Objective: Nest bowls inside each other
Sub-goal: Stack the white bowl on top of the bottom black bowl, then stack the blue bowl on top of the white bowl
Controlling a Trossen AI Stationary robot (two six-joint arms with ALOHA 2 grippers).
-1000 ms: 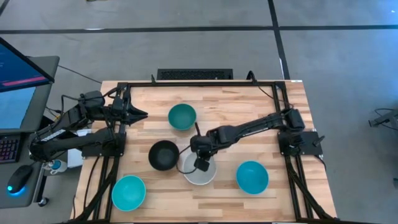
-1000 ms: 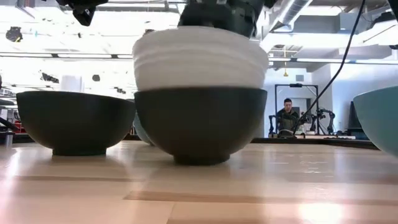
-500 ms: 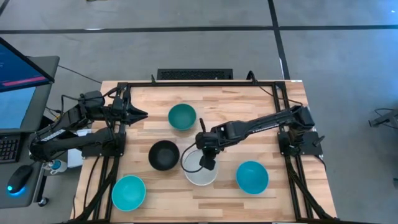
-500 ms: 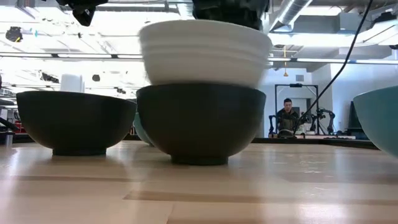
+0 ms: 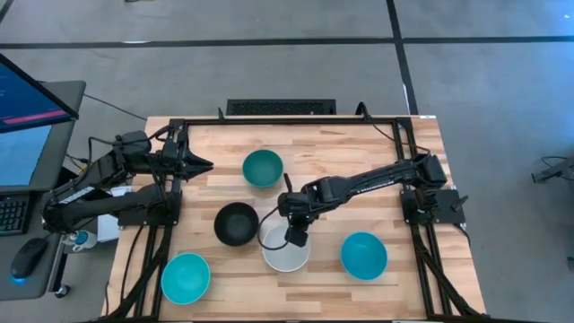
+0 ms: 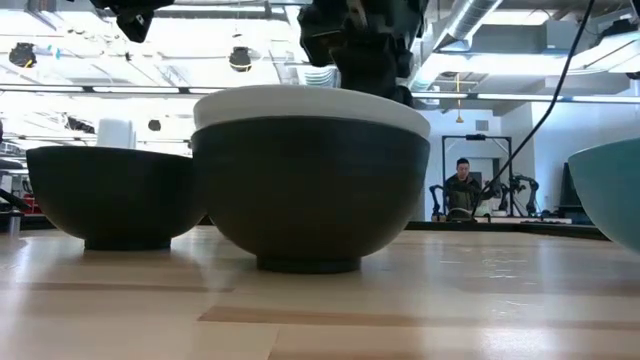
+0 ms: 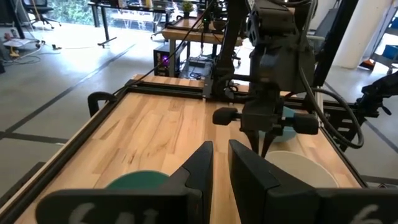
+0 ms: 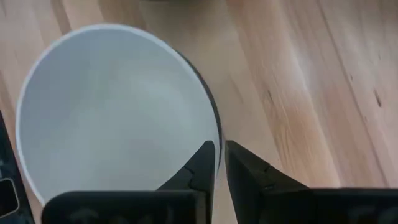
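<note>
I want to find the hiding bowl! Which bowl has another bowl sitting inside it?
The black bowl under the right gripper: the white bowl sits inside it. The other black bowl is empty.

surface: light wood, black frame | on it: teal bowl; black bowl; black bowl holding white; two cyan bowls

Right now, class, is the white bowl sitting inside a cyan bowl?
No. In the low view the white bowl sits nested in a black bowl, only its rim showing above the dark wall.
</note>
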